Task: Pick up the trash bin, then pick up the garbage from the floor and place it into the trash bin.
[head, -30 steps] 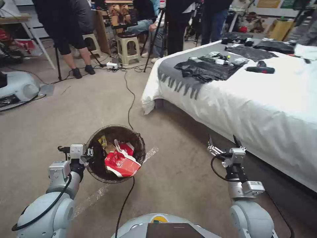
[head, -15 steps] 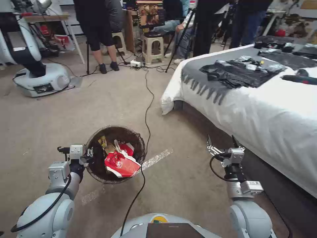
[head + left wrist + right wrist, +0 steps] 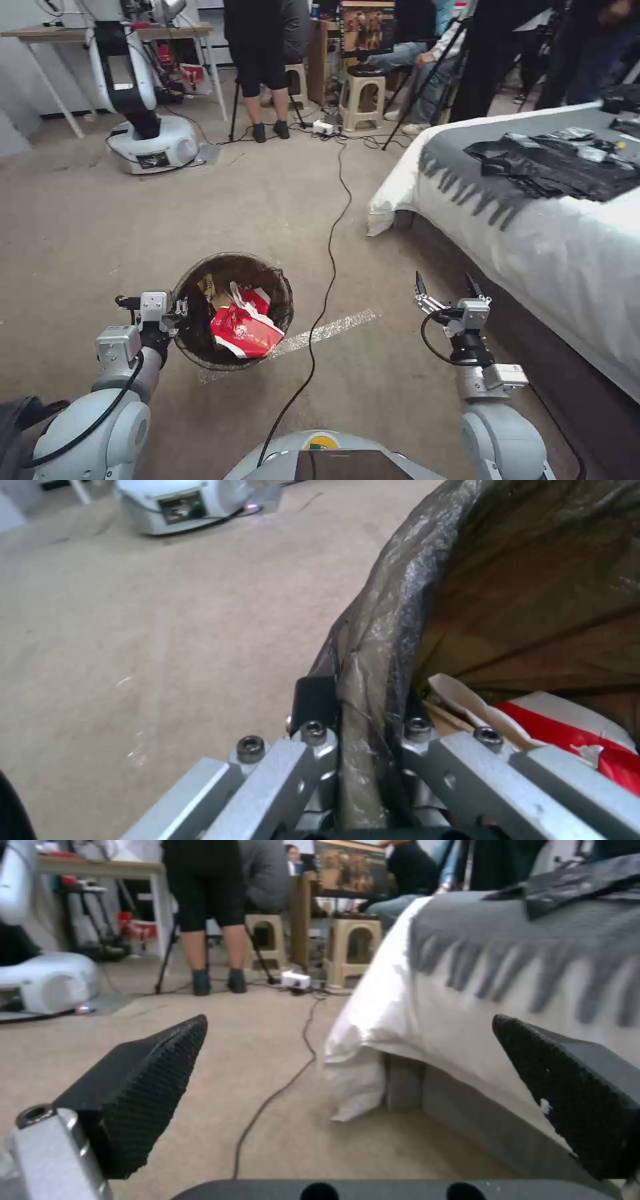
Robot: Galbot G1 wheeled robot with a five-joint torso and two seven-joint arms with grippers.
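Lower left of frame, left tool (image 3: 179, 311) clamps the trash bin (image 3: 233, 309) by its bag-lined rim, carrying it off the floor so the packaging stays inside. Right tool (image 3: 445, 291), lower right near the bed (image 3: 533, 227), gapes wide, holding nothing.

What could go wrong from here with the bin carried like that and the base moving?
1. The left gripper holds the trash bin by a pinch on one side of its bagged rim; the liner could slip or the bin tilt and spill the red-and-white packaging.
2. A black cable runs across the floor right by the bin toward the base; it might snag.
3. The open right gripper sits close to the bed; turning could brush it.
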